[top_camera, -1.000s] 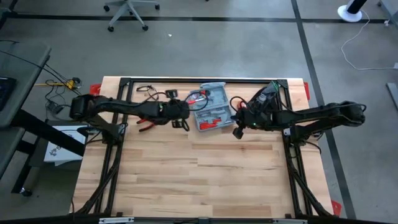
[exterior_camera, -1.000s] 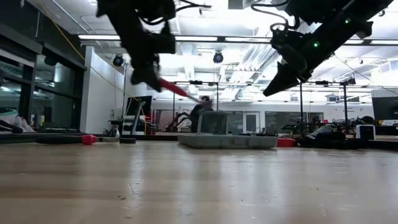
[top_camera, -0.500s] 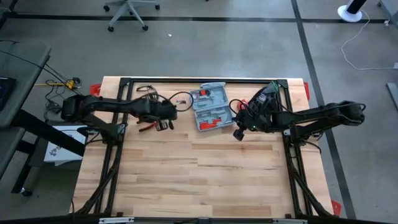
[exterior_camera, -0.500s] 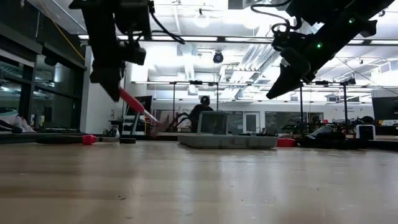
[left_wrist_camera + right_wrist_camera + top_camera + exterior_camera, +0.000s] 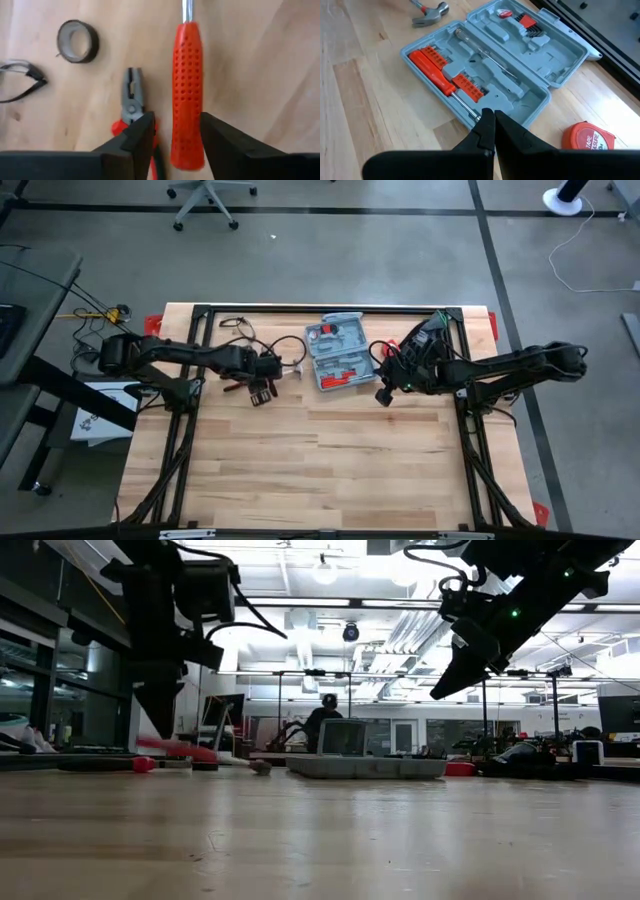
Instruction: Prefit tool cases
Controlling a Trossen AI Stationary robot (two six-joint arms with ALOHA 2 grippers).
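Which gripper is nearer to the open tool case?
Right. The right gripper hovers at the open tool case's right edge; the left gripper is farther left, over the red-handled hammer.

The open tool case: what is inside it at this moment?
Inside the tool case lie a red-handled screwdriver, a row of orange bits and red hex keys. Several moulded slots look empty. The shut right gripper covers one corner.

I see my right gripper [image 5: 490,121] with fingers pressed together above the wooden table [image 5: 365,100], pointing at the open blue-grey tool case [image 5: 495,65] with a red-handled screwdriver [image 5: 437,75] and red bits [image 5: 470,85] inside, hammer [image 5: 431,12] beyond it, red tape measure [image 5: 587,137] beside it.
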